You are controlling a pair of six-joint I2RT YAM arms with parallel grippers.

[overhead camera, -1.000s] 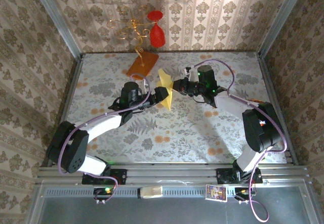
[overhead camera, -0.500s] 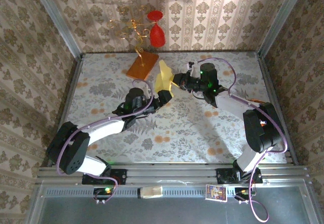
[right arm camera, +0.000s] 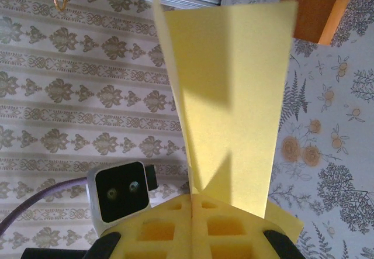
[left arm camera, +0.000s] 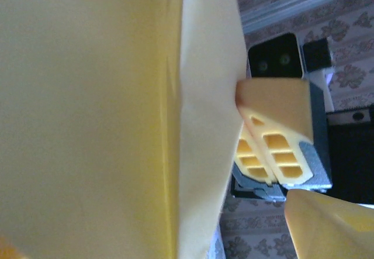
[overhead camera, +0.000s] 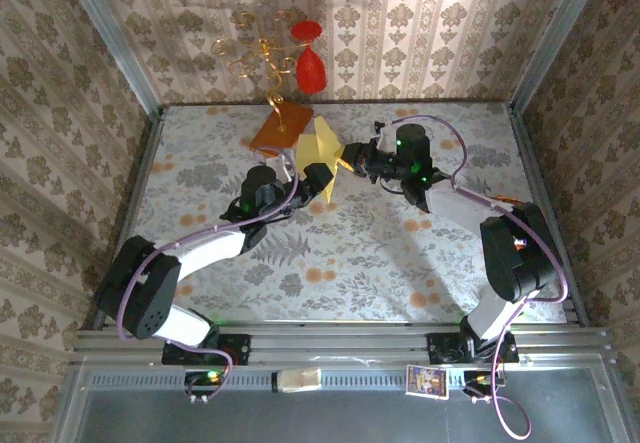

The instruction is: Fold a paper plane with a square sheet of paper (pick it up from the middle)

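Pinching the square sheet of paper (overhead camera: 320, 151) by its right edge with the right claw (overhead camera: 347, 160), clenched tight, and holding it aloft above the far middle of the tabletop (overhead camera: 400, 253), just beside the orange-brown slab (overhead camera: 280, 128). Presenting the creased sheet with its long axis running far to near, fanning away from the pads (right arm camera: 163, 235). Reaching in from the near left with the left claw (overhead camera: 318, 178), released and spread, close against the sheet's left face, with one finger (left arm camera: 327, 224) standing clear of the paper. Probably lining up an opposing pinch on that side. Stretching both arms inward, wrists facing across the sheet.
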